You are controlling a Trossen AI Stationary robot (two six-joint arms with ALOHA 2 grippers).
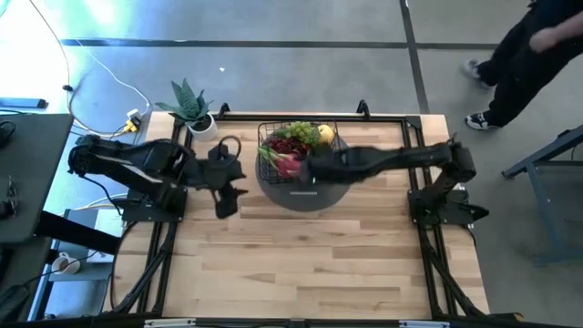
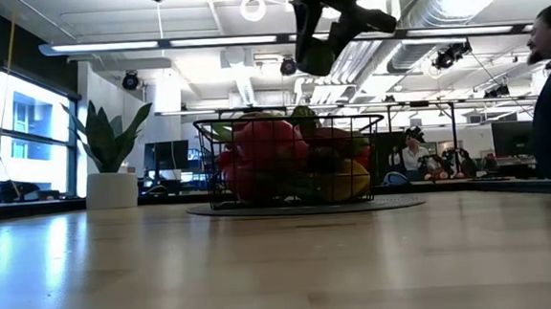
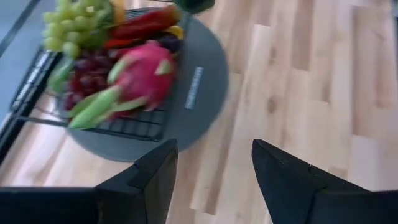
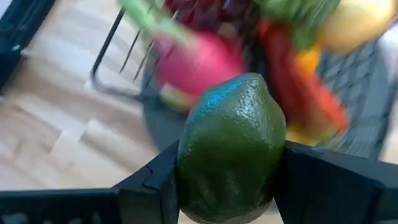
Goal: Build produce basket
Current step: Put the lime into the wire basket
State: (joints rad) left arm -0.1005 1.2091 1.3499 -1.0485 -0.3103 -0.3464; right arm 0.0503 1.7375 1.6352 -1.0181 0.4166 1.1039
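Judging from how things lie, we are close to the end of the job: the basket (image 1: 298,144) sits on its round grey mat (image 1: 305,194) near the far middle of the desk (image 1: 301,264) and is already heaped with produce. In the left wrist view we can pick out a pink dragon fruit (image 3: 144,70), green grapes (image 3: 73,23), purple grapes (image 3: 87,79) and a red chilli (image 3: 144,25) inside the wire walls, and the high view adds a yellow pear (image 1: 325,134) at the far corner. One piece is not yet in: the right hand (image 4: 230,168) is clenched on a dark green avocado (image 4: 231,146), pinched between its two fingers, and it hangs above the near edge of the basket, over the dragon fruit and the mat. In the low view that hand shows well above the rim, so we reckon the avocado has yet to be lowered and let go. The left hand (image 3: 211,165) is empty, its fingers spread apart, waiting over bare desk just beside the mat on the left. We see no other fruit or vegetable lying loose on the desk, so the avocado looks like the last item. A potted plant (image 1: 193,111) stands at the far left corner and takes no part, and a person (image 1: 528,55) walks on the floor beyond the desk.
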